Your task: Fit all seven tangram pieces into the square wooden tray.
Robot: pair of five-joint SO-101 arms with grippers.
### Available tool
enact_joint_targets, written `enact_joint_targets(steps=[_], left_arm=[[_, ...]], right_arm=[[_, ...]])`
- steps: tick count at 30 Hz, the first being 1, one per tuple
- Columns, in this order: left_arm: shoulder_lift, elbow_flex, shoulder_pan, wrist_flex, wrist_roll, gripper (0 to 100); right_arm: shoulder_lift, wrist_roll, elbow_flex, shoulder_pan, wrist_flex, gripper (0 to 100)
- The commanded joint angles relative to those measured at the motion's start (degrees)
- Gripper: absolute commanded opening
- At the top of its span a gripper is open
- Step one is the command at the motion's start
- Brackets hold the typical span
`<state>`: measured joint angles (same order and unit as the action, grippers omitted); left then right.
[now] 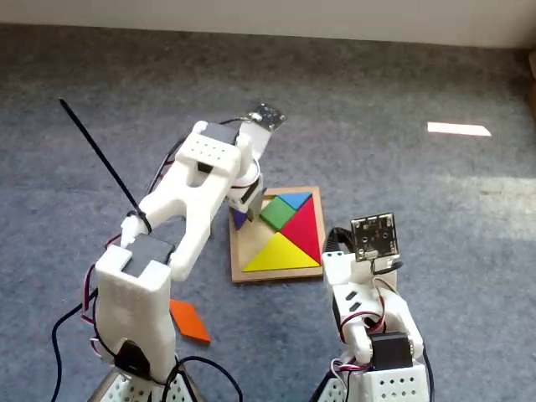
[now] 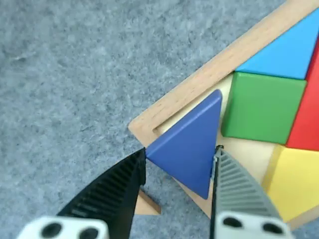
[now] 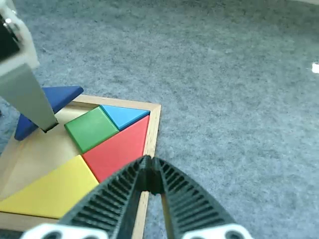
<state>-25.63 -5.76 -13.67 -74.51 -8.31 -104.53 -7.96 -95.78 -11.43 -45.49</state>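
Your left arm stretches forward with its wrist bent down. Your left gripper point(image 2: 177, 167) clamps a dark blue wooden triangle point(image 2: 192, 142) over a corner of the square wooden tray point(image 2: 199, 82). Your right arm sits folded near its base, and your right gripper point(image 3: 151, 174) is pinched together, empty, near the tray's edge. An orange wooden parallelogram point(image 1: 191, 321) lies on the grey carpet point(image 1: 402, 75) beside the left arm.

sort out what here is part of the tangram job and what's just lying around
Job: tray; dark blue triangle, held in the left fingers; green square; light blue triangle; red triangle; yellow triangle; orange piece out on the carpet.

Lying about: white strip.
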Motion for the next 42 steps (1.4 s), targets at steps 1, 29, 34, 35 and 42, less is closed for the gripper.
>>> enact_joint_targets(steps=[1,29,34,35,42], left_arm=[[0.5,-5.3,-1.6,-3.3,-0.5,26],[14.4,6.1,14.0,-6.0,18.5,33],[16.2,11.4,15.7,-5.6,25.8,33],[16.2,12.3,15.6,-5.5,26.7,33],[16.2,18.8,15.7,-0.5,34.0,33]], right_arm=[[-0.7,0.3,-5.8,0.3,1.8,2.0],[-0.7,0.3,-5.8,0.3,1.8,2.0],[-0.6,0.3,-5.8,0.3,1.7,2.0],[-0.6,0.3,-5.8,0.3,1.6,2.0],[-0.6,0.3,-5.8,0.3,1.5,2.0]])
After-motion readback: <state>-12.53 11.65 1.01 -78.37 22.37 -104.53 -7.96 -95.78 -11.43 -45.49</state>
